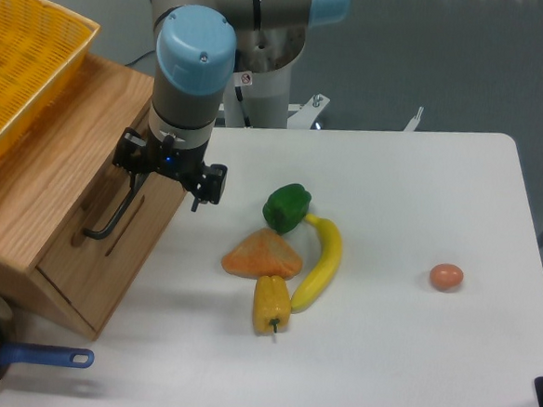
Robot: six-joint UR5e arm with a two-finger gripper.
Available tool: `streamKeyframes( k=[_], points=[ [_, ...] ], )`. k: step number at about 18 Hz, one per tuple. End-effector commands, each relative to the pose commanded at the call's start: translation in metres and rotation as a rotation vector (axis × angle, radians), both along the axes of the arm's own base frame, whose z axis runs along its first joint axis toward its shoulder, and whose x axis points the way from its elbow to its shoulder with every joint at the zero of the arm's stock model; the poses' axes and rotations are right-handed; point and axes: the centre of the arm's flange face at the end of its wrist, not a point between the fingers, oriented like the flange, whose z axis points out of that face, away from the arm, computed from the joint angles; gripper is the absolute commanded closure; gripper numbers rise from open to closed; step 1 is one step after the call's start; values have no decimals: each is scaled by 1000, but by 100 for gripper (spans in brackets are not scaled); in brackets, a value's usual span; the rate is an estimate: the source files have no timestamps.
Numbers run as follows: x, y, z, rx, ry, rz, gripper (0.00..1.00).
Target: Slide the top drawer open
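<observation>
Top drawer point(111, 225) sits in the wooden cabinet point(40, 178) at the left of the white surface point(382, 351), its black bar handle point(112, 216) facing the fruit. The gripper point(166, 173) hangs right at the upper end of that handle. I cannot tell if the jaws are spread or pressed together. A yellow basket point(25, 65) rests on the cabinet.

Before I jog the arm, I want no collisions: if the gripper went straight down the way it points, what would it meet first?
Probably the long black bar handle on the light-oak top drawer; the gripper hangs over its upper end, though depth is unclear.
</observation>
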Motion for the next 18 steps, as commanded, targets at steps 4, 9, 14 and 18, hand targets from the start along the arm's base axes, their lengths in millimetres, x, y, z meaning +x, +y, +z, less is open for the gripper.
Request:
streamKeyframes(
  k=[4, 9, 14, 18],
  points=[
    [1, 1, -1, -1, -1, -2, 0],
    [4, 2, -3, -4, -3, -6, 0],
    [8, 6, -8, -16, -3, -15, 0],
    [9, 6, -9, -18, -3, -17, 0]
  ],
)
